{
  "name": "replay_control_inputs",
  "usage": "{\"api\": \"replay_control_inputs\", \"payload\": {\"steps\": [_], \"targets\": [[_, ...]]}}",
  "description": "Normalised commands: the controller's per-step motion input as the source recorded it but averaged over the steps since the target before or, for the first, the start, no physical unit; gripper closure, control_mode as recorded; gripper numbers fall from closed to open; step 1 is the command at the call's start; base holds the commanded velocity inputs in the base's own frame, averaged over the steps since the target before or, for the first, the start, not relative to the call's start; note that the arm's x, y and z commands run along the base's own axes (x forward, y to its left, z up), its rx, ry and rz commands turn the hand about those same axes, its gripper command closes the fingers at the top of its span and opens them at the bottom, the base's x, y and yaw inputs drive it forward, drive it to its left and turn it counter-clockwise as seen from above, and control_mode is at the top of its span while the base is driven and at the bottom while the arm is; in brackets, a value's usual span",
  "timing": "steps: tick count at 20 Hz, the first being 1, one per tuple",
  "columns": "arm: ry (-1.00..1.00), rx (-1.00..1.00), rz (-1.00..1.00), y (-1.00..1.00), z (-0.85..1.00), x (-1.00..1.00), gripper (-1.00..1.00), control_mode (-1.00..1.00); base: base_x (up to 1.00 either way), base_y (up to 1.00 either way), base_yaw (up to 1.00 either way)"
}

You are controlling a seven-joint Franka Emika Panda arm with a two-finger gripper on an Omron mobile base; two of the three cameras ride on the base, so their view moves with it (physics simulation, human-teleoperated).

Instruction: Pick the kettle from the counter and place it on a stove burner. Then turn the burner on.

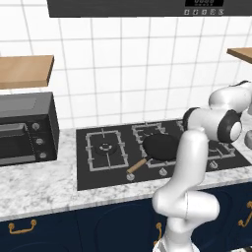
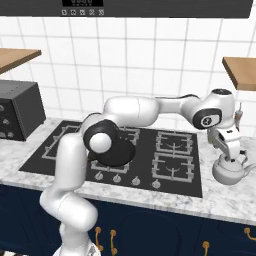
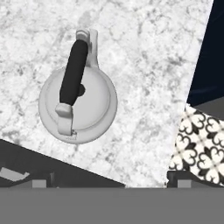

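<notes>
The kettle (image 2: pixel 230 171) stands on the counter (image 2: pixel 220 200) just right of the stove (image 2: pixel 65 152), small and silver-white with a dark arched handle (image 3: pixel 74 72). My gripper (image 2: pixel 229 152) hangs directly above it, open and holding nothing. From the hand view the kettle (image 3: pixel 78 105) is seen from the top, up and left of the middle, clear of my gripper (image 3: pixel 111 180) and its two widely spread fingertips (image 3: pixel 43 179). The nearest stove burners (image 2: pixel 171 165) lie to the kettle's left.
A black pan (image 1: pixel 160 146) with a wooden handle sits on a middle burner. Knobs (image 2: pixel 117 178) line the stove's front. A dark toaster oven (image 1: pixel 24 130) stands at the far left, and wooden shelves (image 2: pixel 240 72) hang above. The counter's front edge and patterned floor (image 3: pixel 201 146) lie close to the kettle.
</notes>
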Motion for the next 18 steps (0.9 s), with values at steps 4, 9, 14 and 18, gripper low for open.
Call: {"api": "replay_control_inputs", "payload": {"steps": [4,9,14,18], "targets": [[0.0,0.0,0.0,0.0,-0.39,0.36,-1.0,-1.0,0.0,0.0,0.0],[0.0,0.0,0.0,-0.02,-0.27,0.33,-1.0,-1.0,0.0,0.0,0.0],[0.0,0.0,0.0,-0.15,-0.18,0.22,-1.0,-1.0,0.0,0.0,0.0],[0.0,0.0,0.0,-0.08,-0.08,0.03,-1.0,-1.0,0.0,0.0,0.0]]}}
